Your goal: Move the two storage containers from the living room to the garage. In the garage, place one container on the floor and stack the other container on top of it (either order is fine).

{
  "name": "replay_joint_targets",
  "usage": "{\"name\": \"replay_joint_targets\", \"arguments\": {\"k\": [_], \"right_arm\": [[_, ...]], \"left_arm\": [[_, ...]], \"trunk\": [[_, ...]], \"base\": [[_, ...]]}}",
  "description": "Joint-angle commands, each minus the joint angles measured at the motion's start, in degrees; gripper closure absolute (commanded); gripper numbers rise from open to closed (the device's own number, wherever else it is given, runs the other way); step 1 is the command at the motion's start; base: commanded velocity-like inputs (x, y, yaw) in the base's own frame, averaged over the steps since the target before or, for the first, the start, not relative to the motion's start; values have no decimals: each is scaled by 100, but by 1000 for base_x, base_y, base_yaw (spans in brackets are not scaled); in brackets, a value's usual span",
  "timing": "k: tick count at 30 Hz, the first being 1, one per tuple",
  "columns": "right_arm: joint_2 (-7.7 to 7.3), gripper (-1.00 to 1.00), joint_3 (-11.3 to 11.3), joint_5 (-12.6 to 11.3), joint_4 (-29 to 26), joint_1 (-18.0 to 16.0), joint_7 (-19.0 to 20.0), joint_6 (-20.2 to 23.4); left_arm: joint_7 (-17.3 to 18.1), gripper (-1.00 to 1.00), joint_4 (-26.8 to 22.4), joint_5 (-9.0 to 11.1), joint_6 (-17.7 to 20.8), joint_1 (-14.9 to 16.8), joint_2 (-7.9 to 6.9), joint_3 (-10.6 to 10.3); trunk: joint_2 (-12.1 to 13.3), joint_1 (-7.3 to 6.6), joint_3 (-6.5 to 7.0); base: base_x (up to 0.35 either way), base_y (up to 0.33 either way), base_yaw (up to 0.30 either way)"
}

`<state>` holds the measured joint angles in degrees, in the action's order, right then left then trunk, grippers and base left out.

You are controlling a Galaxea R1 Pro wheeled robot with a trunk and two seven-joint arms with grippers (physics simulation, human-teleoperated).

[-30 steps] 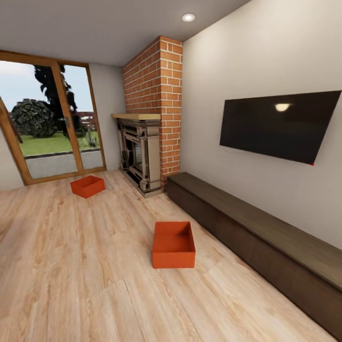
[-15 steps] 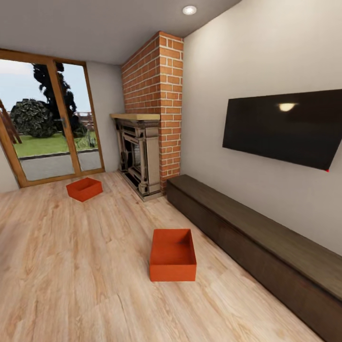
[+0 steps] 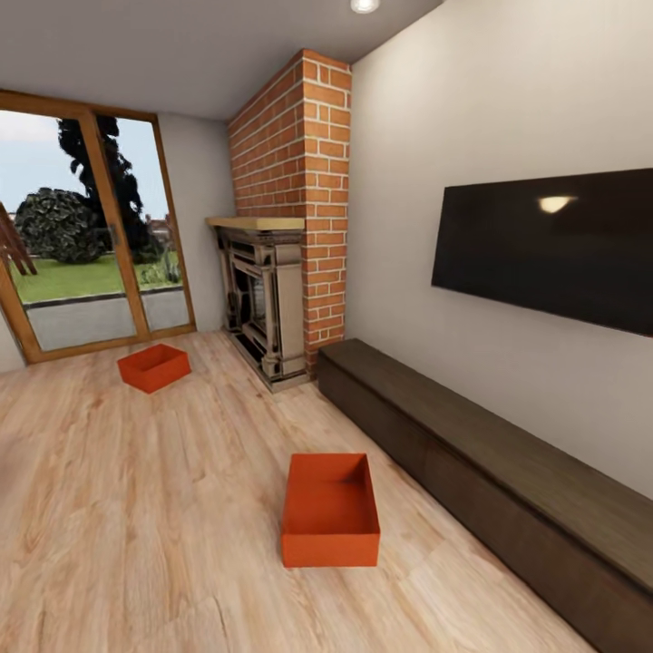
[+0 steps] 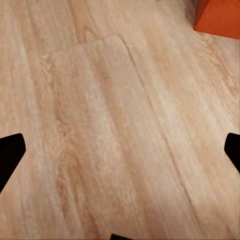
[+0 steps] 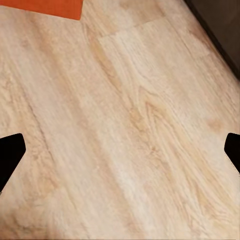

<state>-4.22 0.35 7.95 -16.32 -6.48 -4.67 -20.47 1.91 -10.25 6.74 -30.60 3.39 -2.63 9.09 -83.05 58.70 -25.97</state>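
Observation:
Two orange-red open-top storage containers stand on the light wood plank floor of the living room. The near container (image 3: 330, 521) lies in front of me, beside the dark low cabinet. The far container (image 3: 154, 366) sits by the glass door, left of the fireplace. In the left wrist view my left gripper (image 4: 120, 152) hangs open above bare planks, with a corner of a container (image 4: 220, 17) at the frame's edge. My right gripper (image 5: 120, 150) is open too, over planks, and an orange container edge (image 5: 42, 7) shows beyond it.
A long dark low cabinet (image 3: 508, 462) runs along the right wall under a wall-mounted black TV (image 3: 553, 245). The brick fireplace (image 3: 281, 272) stands at the far corner. A wood-framed glass door (image 3: 91, 245) closes the far left side.
The whole head view has shifted: the camera has come closer, so the near container looks larger and lower. Both containers stay where they were on the floor.

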Motion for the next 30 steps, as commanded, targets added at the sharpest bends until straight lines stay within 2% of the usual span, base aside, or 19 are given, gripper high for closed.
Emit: {"name": "replay_joint_targets", "arguments": {"k": [1,30], "right_arm": [[0,-100,2,59,5,-3,-43,-10],[0,-100,1,57,6,-4,-43,-9]], "left_arm": [[20,-100,5,56,-16,4,-2,-11],[12,-100,5,56,-16,4,-9,-4]], "trunk": [[-3,3,-6],[-3,3,-6]], "base": [[325,0,0],[325,0,0]]}}
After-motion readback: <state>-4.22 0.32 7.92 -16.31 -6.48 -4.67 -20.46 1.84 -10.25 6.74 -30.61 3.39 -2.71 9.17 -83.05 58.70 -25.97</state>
